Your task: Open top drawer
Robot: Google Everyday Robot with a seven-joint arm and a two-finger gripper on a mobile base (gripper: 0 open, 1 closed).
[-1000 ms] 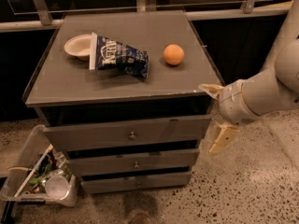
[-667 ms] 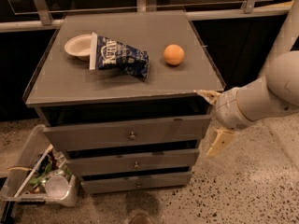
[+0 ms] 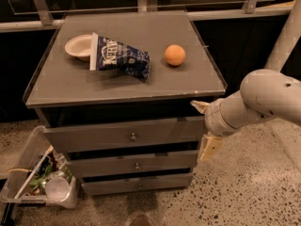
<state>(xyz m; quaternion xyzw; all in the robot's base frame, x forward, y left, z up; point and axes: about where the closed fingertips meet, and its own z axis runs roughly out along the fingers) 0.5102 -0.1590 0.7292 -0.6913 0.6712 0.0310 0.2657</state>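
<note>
The top drawer is the tallest of three grey fronts under the cabinet's tabletop, with a small round metal knob at its centre. It sits flush with the cabinet, shut. My gripper hangs at the right end of the drawer's front, just off the cabinet's right front corner. Its two pale fingers are spread apart, one up by the tabletop's edge and one lower at the level of the middle drawer. It holds nothing and is well right of the knob.
On the tabletop lie a white bowl, a blue chip bag and an orange. Two slimmer drawers sit below. A bin of rubbish stands on the speckled floor at the left. A rail runs behind.
My gripper has moved a little left and down, closer to the right end of the drawer fronts. The drawers and the things on top have not moved.
</note>
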